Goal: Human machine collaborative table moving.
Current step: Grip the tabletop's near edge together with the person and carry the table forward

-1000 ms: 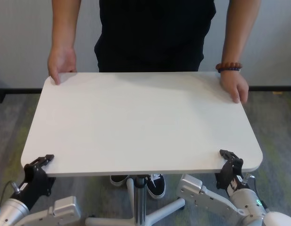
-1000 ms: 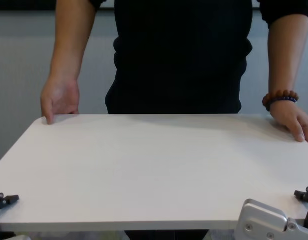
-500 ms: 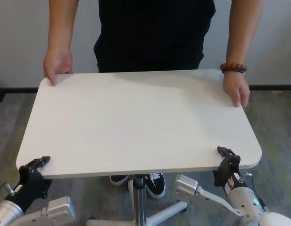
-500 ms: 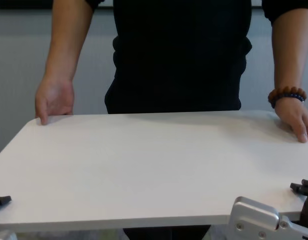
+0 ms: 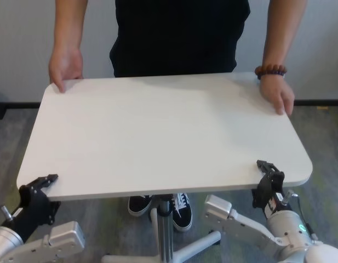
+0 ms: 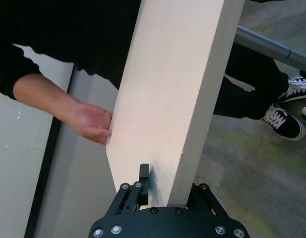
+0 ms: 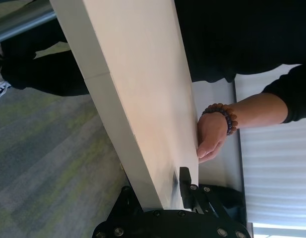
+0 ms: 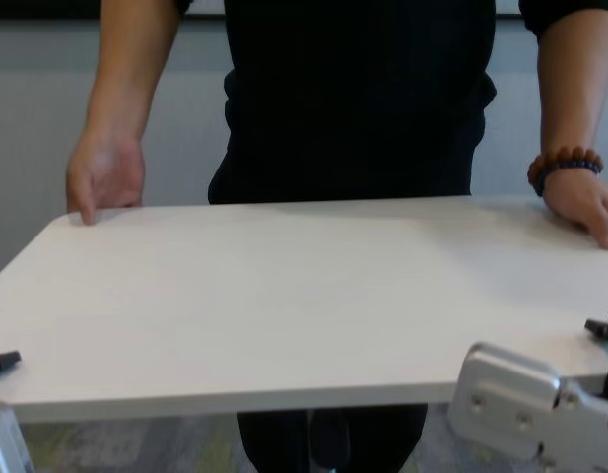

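While the human (image 5: 179, 33) holds its far corners, the matte-white, round-cornered surface (image 5: 158, 131) seems pinched at its thin near edge by left gripper (image 5: 40, 186) and right gripper (image 5: 269, 174).

table (image 5: 158, 131) | human (image 5: 179, 33) holds far corners | left gripper (image 5: 40, 186), right gripper (image 5: 270, 174) clamp near corners
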